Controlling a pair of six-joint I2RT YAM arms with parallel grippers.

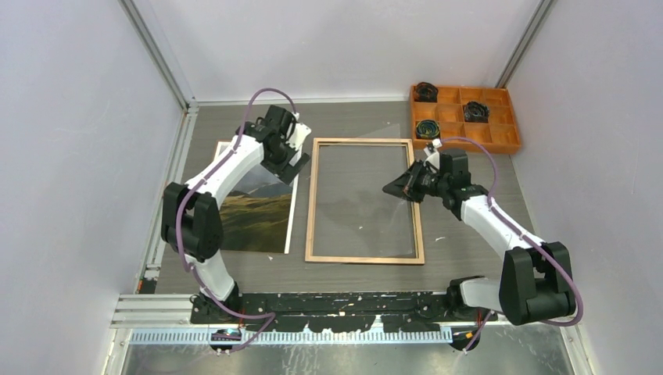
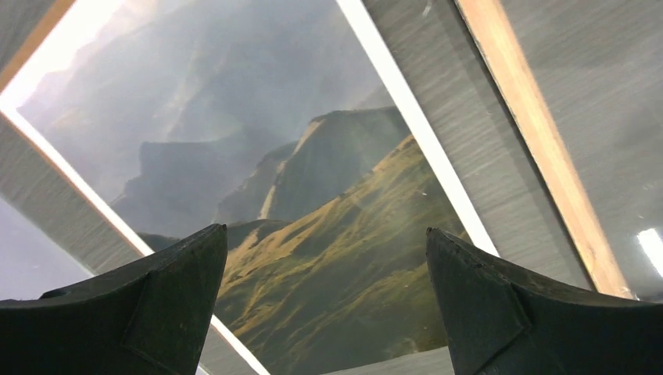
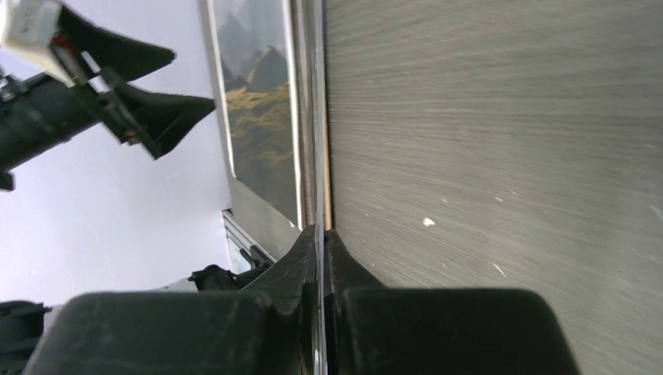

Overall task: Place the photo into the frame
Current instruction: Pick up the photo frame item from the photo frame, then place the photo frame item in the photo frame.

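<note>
The table carried everything flat. The frame lay at its middle with the light wood back turned up, probably so the print could be loaded from behind. Its clear pane did not appear to rest flat in the opening. Along the right side it seemed to be tilted up, likely to lift it out of the way or reseat it before the print went in.

The photo lay picture side up just beside the frame's left rail, toward the table's left edge. It was not in the frame, so the loading had not begun. An orange tray of dark coiled items sat at the far right corner, well apart and seemingly irrelevant.

The right gripper reached in over the frame's right rail. Its jaws were pressed together on the thin edge of the pane, a pinch that suits so slim a sheet. The left gripper hung above the far part of the photo with its jaws spread wide and nothing between them, plausibly waiting to pick the print up once the frame was ready.
</note>
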